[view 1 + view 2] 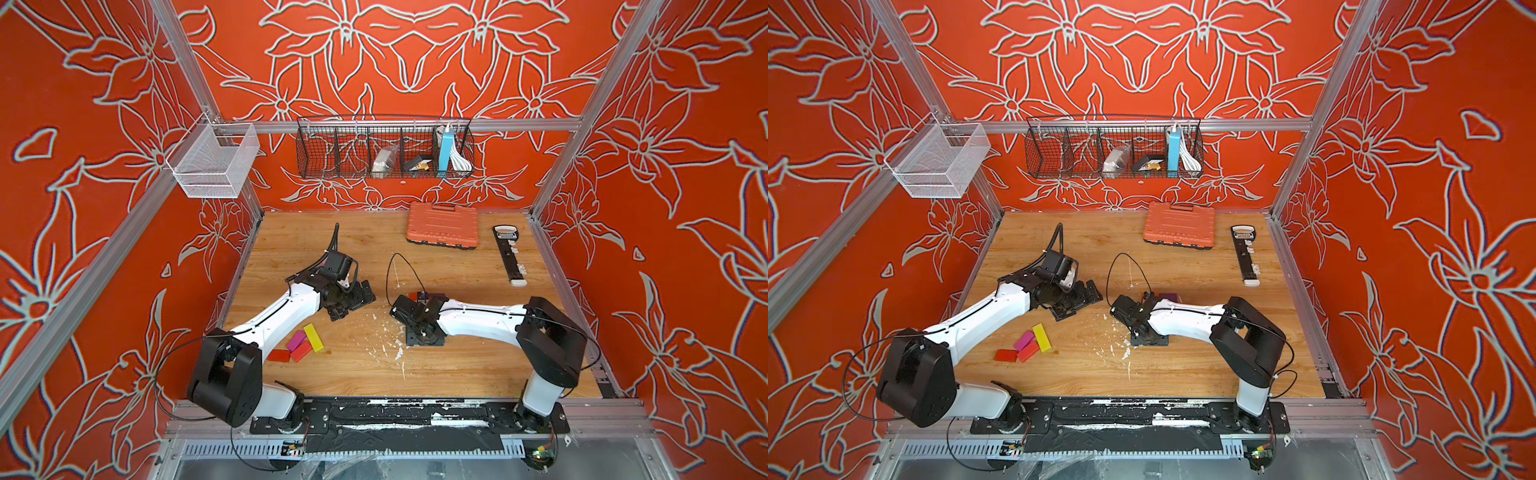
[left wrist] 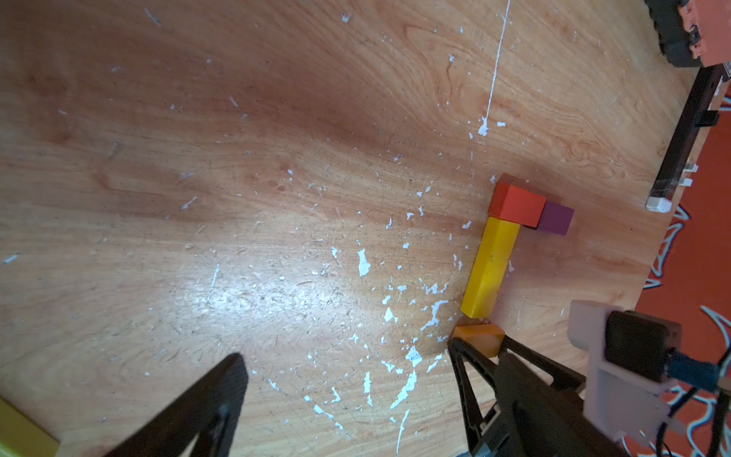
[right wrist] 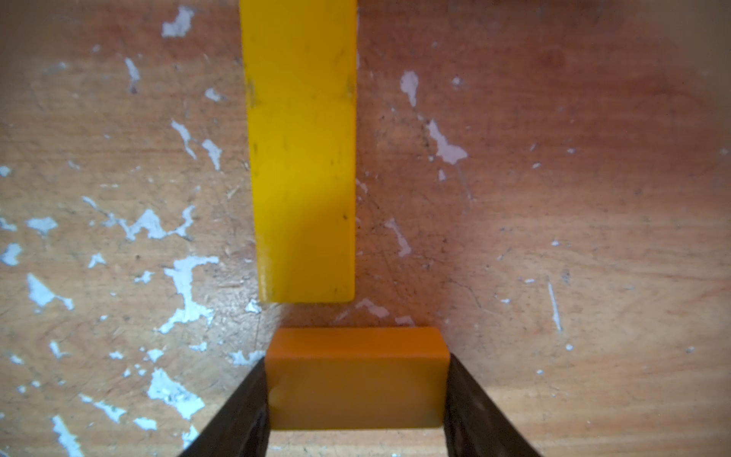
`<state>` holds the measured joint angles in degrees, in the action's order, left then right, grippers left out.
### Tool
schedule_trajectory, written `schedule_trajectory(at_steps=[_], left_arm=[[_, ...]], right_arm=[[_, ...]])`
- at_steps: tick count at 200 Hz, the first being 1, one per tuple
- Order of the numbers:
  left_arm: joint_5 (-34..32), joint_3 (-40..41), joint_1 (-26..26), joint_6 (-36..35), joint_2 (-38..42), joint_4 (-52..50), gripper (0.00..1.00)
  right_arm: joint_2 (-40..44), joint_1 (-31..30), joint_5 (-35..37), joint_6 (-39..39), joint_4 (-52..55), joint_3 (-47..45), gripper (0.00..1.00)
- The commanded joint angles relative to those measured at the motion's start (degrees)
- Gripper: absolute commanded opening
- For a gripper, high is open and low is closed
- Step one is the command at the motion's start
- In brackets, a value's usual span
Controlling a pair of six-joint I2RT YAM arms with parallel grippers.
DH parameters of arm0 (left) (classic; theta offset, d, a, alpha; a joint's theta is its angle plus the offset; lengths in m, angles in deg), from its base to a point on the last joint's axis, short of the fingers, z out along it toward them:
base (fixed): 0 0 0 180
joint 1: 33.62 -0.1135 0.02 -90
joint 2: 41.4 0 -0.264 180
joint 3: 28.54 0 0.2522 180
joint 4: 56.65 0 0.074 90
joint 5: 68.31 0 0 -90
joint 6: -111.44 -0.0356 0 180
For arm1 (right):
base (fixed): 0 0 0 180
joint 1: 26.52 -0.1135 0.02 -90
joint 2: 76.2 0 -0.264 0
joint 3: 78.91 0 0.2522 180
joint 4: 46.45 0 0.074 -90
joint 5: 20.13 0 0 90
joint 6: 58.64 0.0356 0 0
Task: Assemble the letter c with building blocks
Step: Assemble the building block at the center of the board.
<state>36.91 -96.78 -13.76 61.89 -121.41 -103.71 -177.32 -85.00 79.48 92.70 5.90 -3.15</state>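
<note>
My right gripper (image 3: pixel 356 395) is shut on an orange block (image 3: pixel 356 380), held crosswise low over the table, a small gap from the end of a yellow bar (image 3: pixel 302 158). In the left wrist view that yellow bar (image 2: pixel 492 265) runs up to a red block (image 2: pixel 516 205) with a purple block (image 2: pixel 555 223) beside it. My left gripper (image 2: pixel 368 356) stands open over bare wood, to the left of the right gripper (image 1: pixel 424 332). Near the left arm lie loose blocks: yellow (image 1: pixel 313 337), magenta (image 1: pixel 296 340), orange-red (image 1: pixel 301 351) and red (image 1: pixel 279 355).
An orange ribbed tool case (image 1: pixel 442 226) and a black strip (image 1: pixel 509 255) lie at the back right of the wooden table (image 1: pixel 457 374). A black wire basket (image 1: pixel 384 147) and a white mesh basket (image 1: pixel 216 160) hang on the rails. White flecks scatter mid-table.
</note>
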Motion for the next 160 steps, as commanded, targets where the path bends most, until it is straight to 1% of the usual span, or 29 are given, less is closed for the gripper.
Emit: schedule_trajectory(at_steps=[1, 160], left_arm=[[0.42, 0.41, -0.39, -0.54, -0.72, 0.52, 0.99], [0.83, 0.53, -0.35, -0.63, -1.70, 1.26, 0.99]], right_arm=[[-1.47, 0.36, 2.00, 1.08, 1.47, 1.19, 0.52], [-2.74, 1.60, 1.92, 0.79, 1.81, 2.77, 0.53]])
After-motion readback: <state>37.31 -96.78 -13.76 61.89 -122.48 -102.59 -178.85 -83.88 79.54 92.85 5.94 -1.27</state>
